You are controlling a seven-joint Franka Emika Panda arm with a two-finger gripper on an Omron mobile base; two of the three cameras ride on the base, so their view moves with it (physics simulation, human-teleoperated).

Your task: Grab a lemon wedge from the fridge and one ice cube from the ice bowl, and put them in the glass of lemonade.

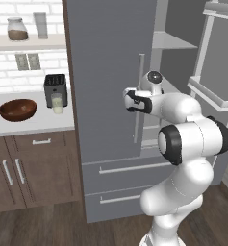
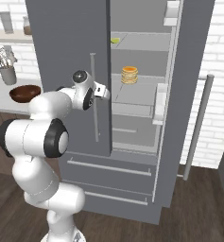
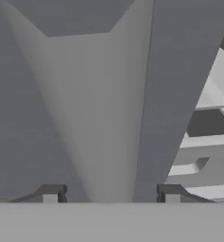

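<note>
The grey fridge (image 1: 106, 72) has its left door shut and its right door (image 2: 189, 71) swung open. My gripper (image 3: 111, 194) is up against the left door's vertical bar handle (image 3: 104, 118), jaws open, one fingertip (image 3: 52, 194) on each side of the bar with gaps showing. A small yellow-green piece, apparently the lemon wedge (image 2: 114, 41), lies on an upper shelf inside. On the counter to the left sit the dark wooden ice bowl (image 1: 18, 109) and the glass of lemonade (image 1: 57, 103). The ice cube is too small to make out.
A black toaster (image 1: 55, 86) stands behind the glass. A stack of pancakes (image 2: 129, 74) sits on a middle fridge shelf. A grey utensil cup (image 2: 7, 74) stands behind the bowl. A jar (image 1: 17, 30) and a glass are on the wall shelf. Two drawers lie below the doors.
</note>
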